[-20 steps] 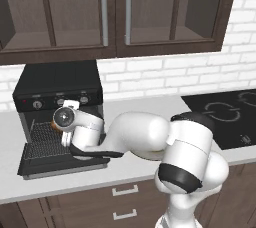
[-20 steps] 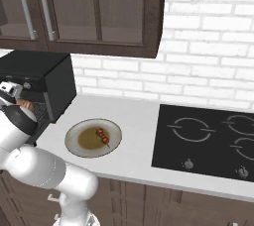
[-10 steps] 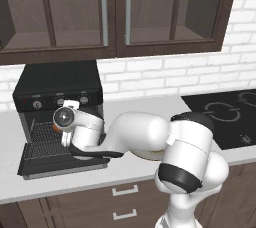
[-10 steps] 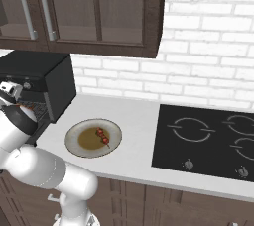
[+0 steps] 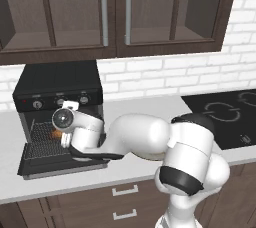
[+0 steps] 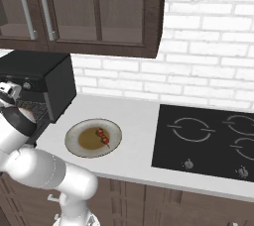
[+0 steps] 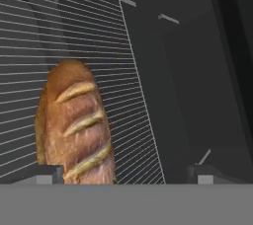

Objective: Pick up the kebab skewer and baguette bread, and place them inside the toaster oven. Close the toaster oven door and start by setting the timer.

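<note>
Baguette [image 7: 74, 125] lies on the oven [image 5: 57, 92] rack, right by my gripper's [image 7: 123, 172] left fingertip [image 7: 47, 173], jaws spread wide, nothing gripped. Skewer [image 6: 103, 137] sits on the plate [image 6: 74, 130], mid-counter.

base views flank counter [image 6: 144, 121], hand view close

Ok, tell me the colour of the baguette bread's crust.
Orange-brown with paler golden slashes across the baguette bread, lying on the wire rack; clearest in the hand view.

A round plate [image 6: 82, 145] sits on the counter [image 6: 139, 121] left of the cooktop [image 6: 208, 141].
</note>
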Controlling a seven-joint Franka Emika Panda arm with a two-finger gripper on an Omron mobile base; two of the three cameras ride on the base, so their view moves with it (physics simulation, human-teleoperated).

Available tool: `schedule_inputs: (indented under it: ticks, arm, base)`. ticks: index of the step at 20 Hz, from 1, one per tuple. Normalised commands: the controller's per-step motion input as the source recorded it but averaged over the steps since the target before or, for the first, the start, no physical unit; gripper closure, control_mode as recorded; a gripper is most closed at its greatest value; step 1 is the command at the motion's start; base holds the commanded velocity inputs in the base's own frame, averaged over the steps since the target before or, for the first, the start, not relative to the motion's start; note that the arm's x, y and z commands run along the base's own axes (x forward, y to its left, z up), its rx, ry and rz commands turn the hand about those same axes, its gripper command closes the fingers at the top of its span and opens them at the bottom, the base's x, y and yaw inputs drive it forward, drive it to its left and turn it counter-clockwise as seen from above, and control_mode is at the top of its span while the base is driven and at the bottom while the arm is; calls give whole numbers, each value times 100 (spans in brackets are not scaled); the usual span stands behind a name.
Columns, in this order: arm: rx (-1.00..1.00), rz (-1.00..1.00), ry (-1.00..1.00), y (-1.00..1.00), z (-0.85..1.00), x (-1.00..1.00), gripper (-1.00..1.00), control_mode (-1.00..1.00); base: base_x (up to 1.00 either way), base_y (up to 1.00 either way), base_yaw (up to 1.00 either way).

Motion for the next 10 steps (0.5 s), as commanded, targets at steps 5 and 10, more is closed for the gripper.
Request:
schedule_inputs:
  ticks: [5,10]
  arm:
    - [0,-2,0,-12,29,-67,-100,-100]
    - [1,-10,13,-42,55,-30,-100,-100]
  base:
    - [0,0,0]
    - [0,0,0]
